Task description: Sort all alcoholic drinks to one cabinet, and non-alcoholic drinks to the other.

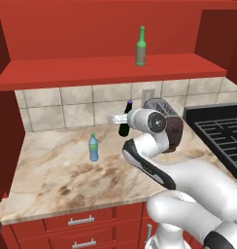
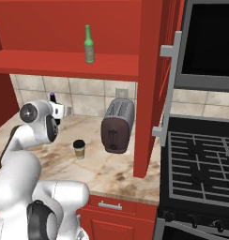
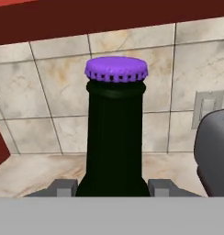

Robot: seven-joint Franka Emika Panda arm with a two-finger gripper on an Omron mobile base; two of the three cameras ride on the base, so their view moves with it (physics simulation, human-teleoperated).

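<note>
A near-black glass bottle with a purple cap (image 3: pixel 114 128) stands upright between my two fingers, close to the tiled back wall. My gripper (image 3: pixel 114 186) is shut on its body below the neck. From the left base the same bottle (image 1: pixel 124 128) shows by the gripper (image 1: pixel 122 118) at the counter's back; whether its base touches the counter I cannot tell. From the right base its cap (image 2: pixel 52 95) peeks out behind the arm. The green glass bottle (image 1: pixel 141 46) (image 2: pixel 89 44) stands on the open red cabinet shelf (image 1: pixel 110 70). The blue plastic bottle (image 1: pixel 93 147) and the tan cup (image 2: pixel 79 149) stand on the counter.
A toaster (image 2: pixel 117 126) (image 1: pixel 159 106) sits right of the held bottle, near the wall. A stove (image 2: pixel 201 159) lies further right, beyond a red cabinet side panel (image 2: pixel 151 89). The marble counter (image 1: pixel 52 170) stretches left and forward.
</note>
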